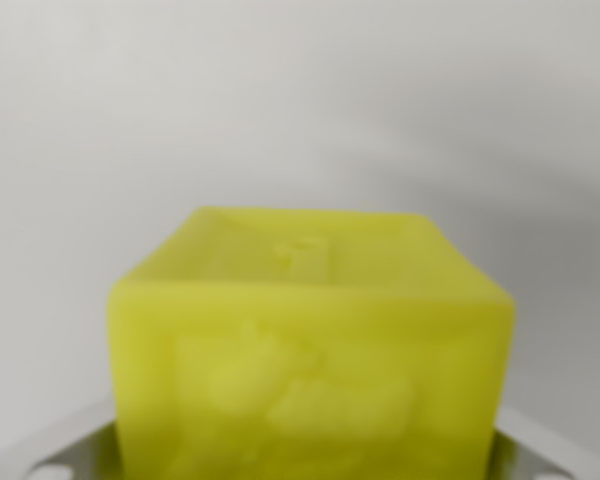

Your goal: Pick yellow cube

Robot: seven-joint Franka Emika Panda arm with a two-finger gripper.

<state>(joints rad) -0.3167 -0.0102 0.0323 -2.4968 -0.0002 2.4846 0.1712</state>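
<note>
Pale grey surface point(300, 100) is filling the upper half and both sides of the wrist view; it is plain and blurred, with a soft darker shadow lying across the right of the frame.

Yellow cube point(310, 360) is occupying the lower centre of the frame, very close to the camera and out of focus. Its front face is showing a raised, lighter relief figure whose shape cannot be made out. Its top face is receding toward the middle of the frame and is carrying a small embossed mark near the centre. The bottom of the cube is running off the lower edge of the frame.

Light grey gripper point(310, 465) parts are appearing at the lower left and lower right corners, sloping in toward the cube on each side. The cube is sitting between them. The fingertips are hidden behind or below the cube, so whether the fingers are pressing on it or standing apart from it cannot be told.
</note>
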